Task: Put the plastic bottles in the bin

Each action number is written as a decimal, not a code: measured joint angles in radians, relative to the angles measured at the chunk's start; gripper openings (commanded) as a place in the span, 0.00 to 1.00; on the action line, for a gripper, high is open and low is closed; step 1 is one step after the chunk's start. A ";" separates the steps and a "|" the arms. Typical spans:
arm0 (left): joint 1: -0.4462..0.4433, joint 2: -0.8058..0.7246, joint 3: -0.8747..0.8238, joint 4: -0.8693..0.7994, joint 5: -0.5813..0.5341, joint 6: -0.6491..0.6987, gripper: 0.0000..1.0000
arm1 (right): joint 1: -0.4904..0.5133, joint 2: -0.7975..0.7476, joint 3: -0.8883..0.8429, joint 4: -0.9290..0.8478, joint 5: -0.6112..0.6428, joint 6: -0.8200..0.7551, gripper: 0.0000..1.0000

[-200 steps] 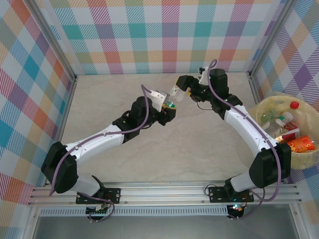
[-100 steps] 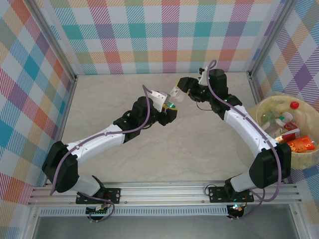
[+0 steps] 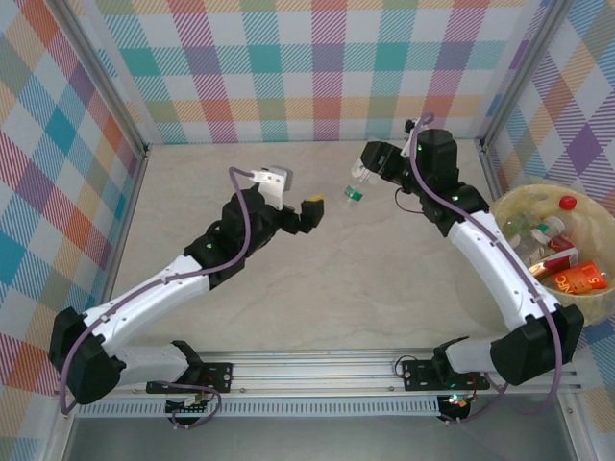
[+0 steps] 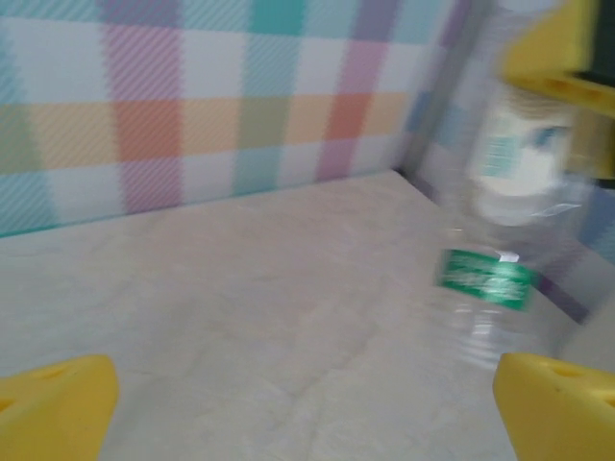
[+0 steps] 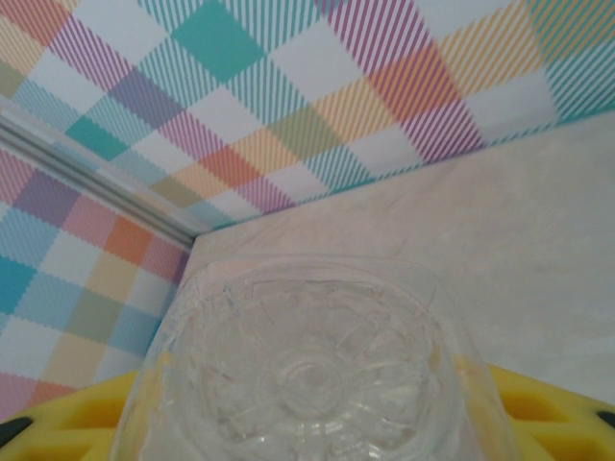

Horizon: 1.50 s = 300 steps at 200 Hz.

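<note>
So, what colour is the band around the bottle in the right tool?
Green band on the bottle; clearest in the left wrist view.

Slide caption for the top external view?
Right pincer holds a green-labelled bottle over the table; left pincer open beside it; part-filled bin at right.

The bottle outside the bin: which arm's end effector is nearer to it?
Right. The right end effector grips the bottle at its base; the left end effector hangs open beside it, not touching.

Nothing legible: the green label [image 4: 485, 279] on the bottle [image 4: 509, 154] is blurred; red labels [image 3: 581, 279] in the right-hand bin [image 3: 586, 309] seem too small.
</note>
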 measured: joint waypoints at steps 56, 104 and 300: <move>0.140 -0.011 -0.023 -0.139 -0.234 -0.146 1.00 | -0.069 -0.048 0.216 -0.244 0.138 -0.204 0.53; 0.232 -0.008 -0.087 -0.182 -0.347 -0.279 1.00 | -0.231 -0.051 0.468 -0.496 0.208 -0.322 0.51; 0.298 0.119 0.001 -0.220 -0.272 -0.439 1.00 | -0.804 0.030 0.742 -1.245 0.572 -0.447 0.53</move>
